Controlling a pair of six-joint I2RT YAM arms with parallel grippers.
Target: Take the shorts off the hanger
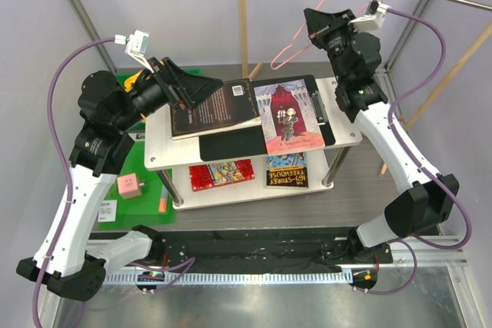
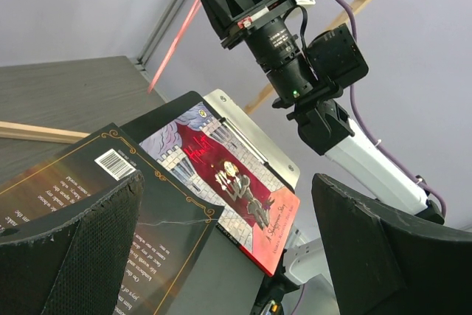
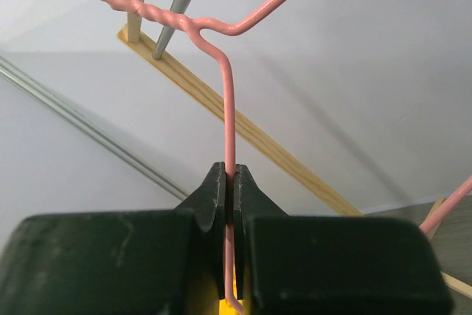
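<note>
— What did you have in front of you?

— The white shelf unit with books on it, and both arms raised over it. My right gripper was clamped on the hanger, pinching the straight wire just below its twisted neck. The left gripper hung with its fingers wide apart over the dark book, holding nothing.

— And the shorts?

— From above the wire looked bare. What I took for the shorts was a yellow patch behind the left arm, well apart from both sets of fingers. It was mostly hidden, so I couldn't swear to it.

— How would you have played it?

— Pinch firmly so the thin wire couldn't twist, and confirm the shorts were free before releasing.
</note>
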